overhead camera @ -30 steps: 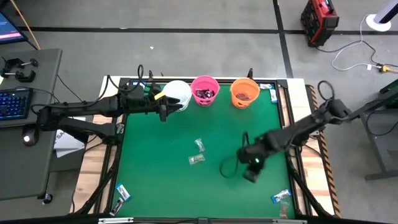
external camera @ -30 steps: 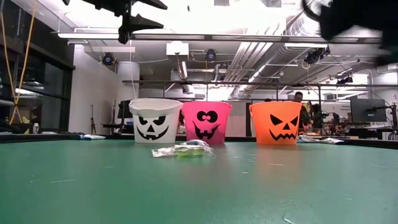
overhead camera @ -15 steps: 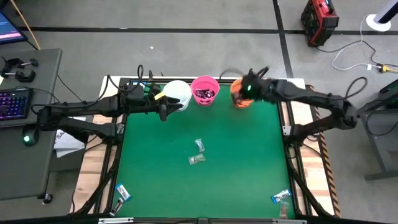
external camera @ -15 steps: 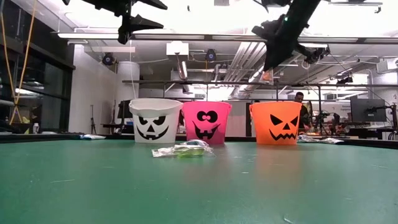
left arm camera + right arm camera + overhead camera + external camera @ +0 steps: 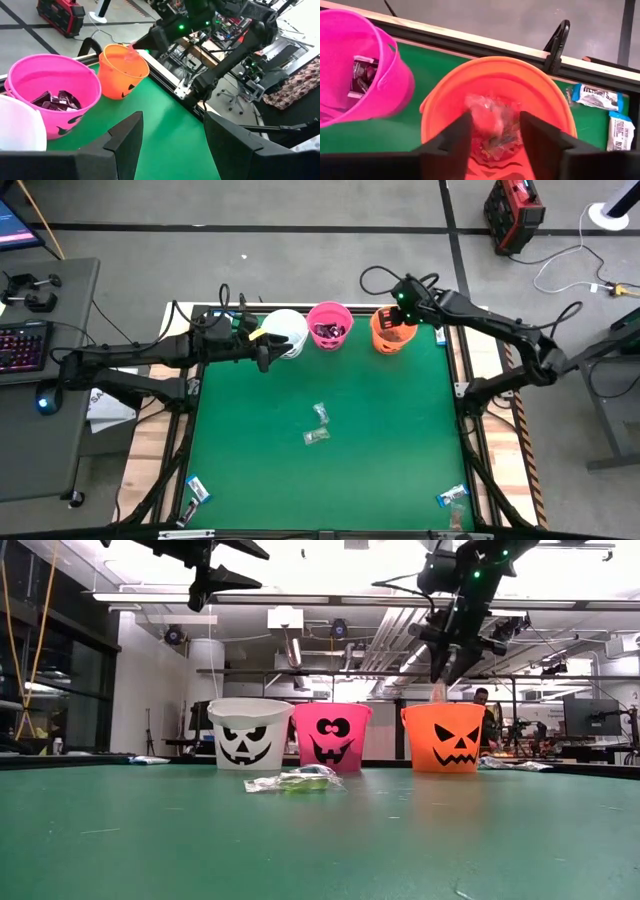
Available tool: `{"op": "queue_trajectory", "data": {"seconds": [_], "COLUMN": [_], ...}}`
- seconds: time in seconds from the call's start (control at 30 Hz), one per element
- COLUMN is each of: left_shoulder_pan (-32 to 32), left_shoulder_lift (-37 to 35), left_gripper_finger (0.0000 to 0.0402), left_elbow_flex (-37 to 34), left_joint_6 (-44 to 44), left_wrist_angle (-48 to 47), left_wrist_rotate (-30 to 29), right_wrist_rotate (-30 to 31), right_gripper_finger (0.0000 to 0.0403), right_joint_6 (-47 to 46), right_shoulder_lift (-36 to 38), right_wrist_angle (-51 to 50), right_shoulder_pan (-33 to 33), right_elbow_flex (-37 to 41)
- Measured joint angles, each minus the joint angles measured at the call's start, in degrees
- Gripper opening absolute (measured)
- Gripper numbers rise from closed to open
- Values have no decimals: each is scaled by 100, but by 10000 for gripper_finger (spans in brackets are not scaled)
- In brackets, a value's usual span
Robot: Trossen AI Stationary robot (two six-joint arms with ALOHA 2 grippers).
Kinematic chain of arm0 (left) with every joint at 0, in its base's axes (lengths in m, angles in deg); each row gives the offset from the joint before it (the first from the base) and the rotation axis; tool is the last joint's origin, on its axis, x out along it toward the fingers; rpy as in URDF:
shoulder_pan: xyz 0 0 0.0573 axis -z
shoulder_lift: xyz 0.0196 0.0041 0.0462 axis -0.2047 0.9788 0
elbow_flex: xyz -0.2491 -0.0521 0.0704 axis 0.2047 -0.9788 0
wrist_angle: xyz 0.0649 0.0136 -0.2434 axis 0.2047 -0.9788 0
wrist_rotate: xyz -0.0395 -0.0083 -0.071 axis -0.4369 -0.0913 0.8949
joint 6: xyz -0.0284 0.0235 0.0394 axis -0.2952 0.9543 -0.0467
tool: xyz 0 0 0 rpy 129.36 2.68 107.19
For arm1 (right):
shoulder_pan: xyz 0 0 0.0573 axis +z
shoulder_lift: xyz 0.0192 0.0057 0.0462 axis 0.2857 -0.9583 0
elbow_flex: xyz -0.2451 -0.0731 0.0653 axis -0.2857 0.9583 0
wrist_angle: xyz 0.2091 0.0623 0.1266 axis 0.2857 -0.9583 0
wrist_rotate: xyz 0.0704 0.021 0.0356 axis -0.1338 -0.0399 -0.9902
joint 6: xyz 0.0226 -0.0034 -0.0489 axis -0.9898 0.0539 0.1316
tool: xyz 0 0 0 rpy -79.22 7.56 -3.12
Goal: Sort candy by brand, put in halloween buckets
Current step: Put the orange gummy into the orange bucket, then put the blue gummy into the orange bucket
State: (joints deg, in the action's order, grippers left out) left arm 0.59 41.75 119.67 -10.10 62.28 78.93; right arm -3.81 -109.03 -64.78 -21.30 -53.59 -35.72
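Three buckets stand along the far edge: white, pink holding dark candy, and orange holding clear-wrapped candy. My right gripper hangs open above the orange bucket, pointing down. A clear-wrapped candy shows blurred between its fingers; in the low view it sits just under the fingertips, above the rim. My left gripper hovers open beside the white bucket, high over the table. Two clear candies lie mid-table. My right gripper has its fingers on either side of the clear-wrapped candy, coming from above and pointing down into the orange bucket's mouth. The candy is blurred, and I cannot tell whether the fingers touch it.
Blue-wrapped candies lie at the near left corner, the near right corner and beyond the orange bucket at the far right. The green mat's middle holds two clear candies. A black frame rail borders the table.
My right arm rose from low over the near right part of the table and swung to the far edge, carrying a clear candy. It then came down over the orange bucket. The left arm stayed still.
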Motion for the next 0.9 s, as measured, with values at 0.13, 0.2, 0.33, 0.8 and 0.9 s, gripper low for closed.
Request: {"op": "queue_trajectory", "data": {"seconds": [0.13, 0.2, 0.33, 0.8, 0.9], "left_shoulder_pan": [0, 0, 0, 0, 0], "left_shoulder_lift": [0, -2, 0, 0, 0], "left_gripper_finger": [198, 198, 198, 198, 198], "left_elbow_flex": [0, 0, 0, 2, 2], "left_joint_6": [-2, 1, 3, -148, -144], "left_wrist_angle": [0, -2, -10, -9, 0], "left_wrist_rotate": [-2, -2, -2, 9, 26], "right_wrist_rotate": [-149, -361, -619, -1737, -1518], "right_gripper_finger": [229, 259, 289, 291, 291], "right_joint_6": [-27, -9, -71, -1315, -1784], "right_shoulder_lift": [8, 54, 253, -160, -731], "right_wrist_angle": [10, 10, 23, 1084, 1453], "right_shoulder_pan": [-22, -17, 51, 2883, 3541], "right_elbow_flex": [0, 2, 2, 2, 2]}}
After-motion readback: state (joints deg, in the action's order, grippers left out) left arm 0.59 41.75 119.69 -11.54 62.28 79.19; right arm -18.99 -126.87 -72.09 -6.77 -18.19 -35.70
